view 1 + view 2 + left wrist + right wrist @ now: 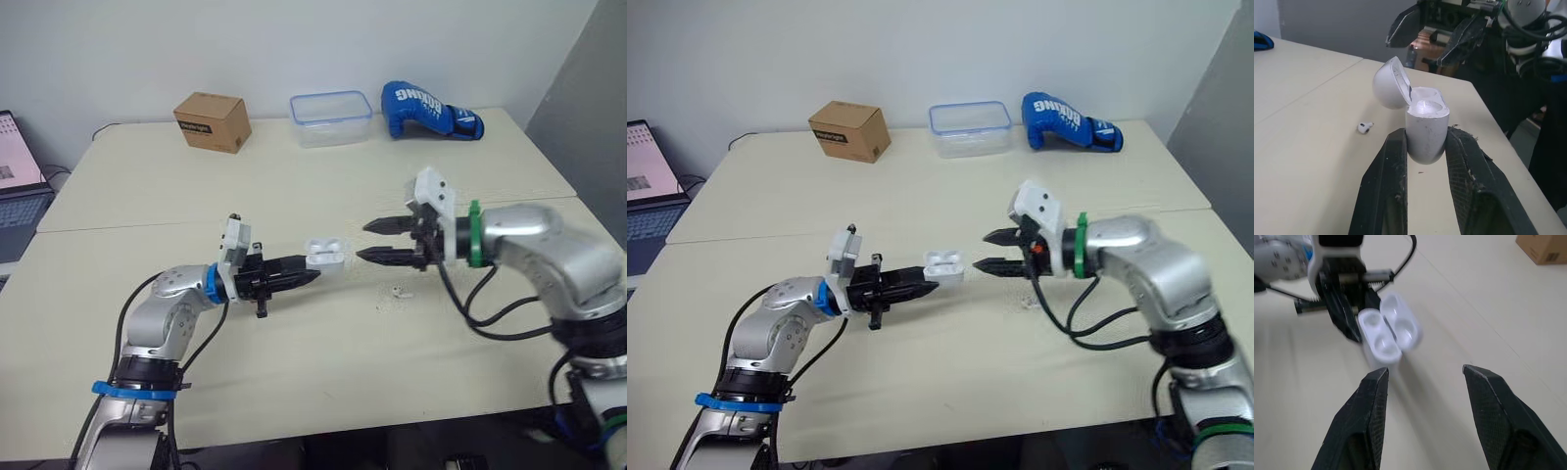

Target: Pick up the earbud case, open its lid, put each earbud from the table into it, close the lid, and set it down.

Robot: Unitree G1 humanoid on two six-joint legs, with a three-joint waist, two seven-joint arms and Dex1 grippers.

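The left gripper [304, 271] was clamped across the lower body of the open-lidded earbud case [326, 253], held over the table [323, 377] facing the right gripper [365, 241], whose fingers stood apart, and the case looked light, hard and slippery, its hinge probably delicate.

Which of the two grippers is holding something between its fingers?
The left gripper: it is shut on the white earbud case, whose lid stands open. The right gripper is open and empty, facing the case.
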